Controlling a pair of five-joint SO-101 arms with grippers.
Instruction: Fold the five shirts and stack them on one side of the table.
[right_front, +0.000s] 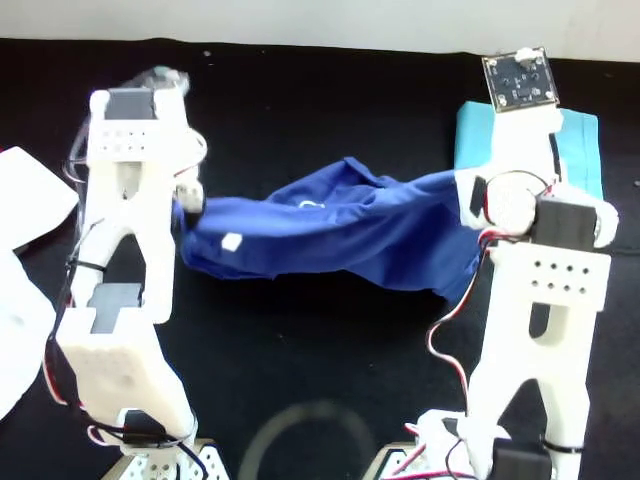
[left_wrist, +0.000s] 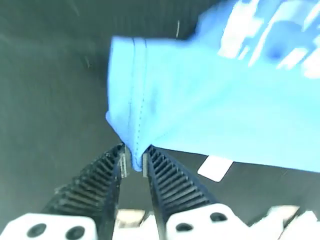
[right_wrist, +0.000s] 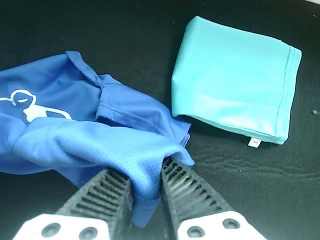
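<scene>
Dark blue mesh shirt (right_front: 340, 235) hangs stretched between the two white arms in the high view, sagging and bunched in its middle above the black worktop (right_front: 330, 350). The left arm (right_front: 125, 230) has one end and the right arm (right_front: 545, 290) the other. A folded turquoise shirt (right_front: 580, 150) lies flat just behind the right arm, and white fabric (right_front: 25, 200), perhaps more shirts, lies at the edge near the left arm. In the left wrist view, the left end effector (left_wrist: 133, 159) is clamped on a stitched hem corner of the blue garment, with a small white label (left_wrist: 215, 167) showing just beside it. In the right wrist view, the right end effector (right_wrist: 146, 180) is closed on a gathered fold of the same fabric, and the turquoise shirt lies near it, apart from the blue cloth. The step in hand looks like spreading the shirt before folding. To do it well, both grips should be held firm, the ends drawn apart until the slack goes, and both lowered level together, so the cloth lands flat and clear of the folded turquoise one.
</scene>
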